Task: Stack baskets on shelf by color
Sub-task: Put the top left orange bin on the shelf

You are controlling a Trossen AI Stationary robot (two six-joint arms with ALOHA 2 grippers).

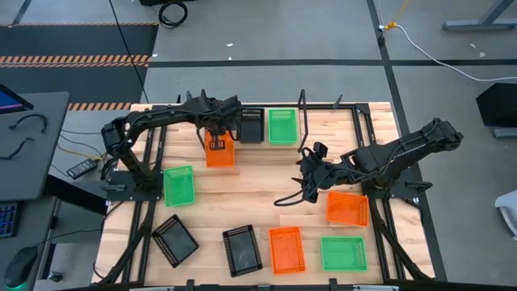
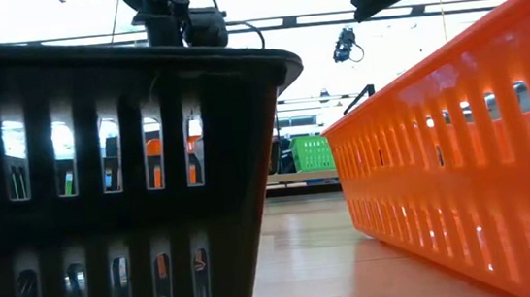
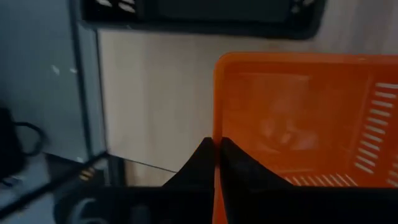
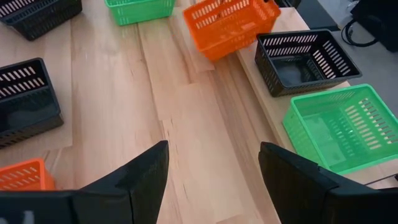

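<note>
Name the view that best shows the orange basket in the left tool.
High view: the held orange basket shows partly beside the black basket. Left wrist view shows it up close but cut off; right wrist view shows it tilted; the low view barely shows it.

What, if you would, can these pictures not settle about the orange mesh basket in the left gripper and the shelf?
- Orange plastic mesh basket, high view: the left gripper covers its rim, so whether it rests on the light wooden shelf board is unclear.
- Low view: a black mesh basket blocks most of the shelf.
- Left wrist view: a second black basket is cut off by the edge.
</note>
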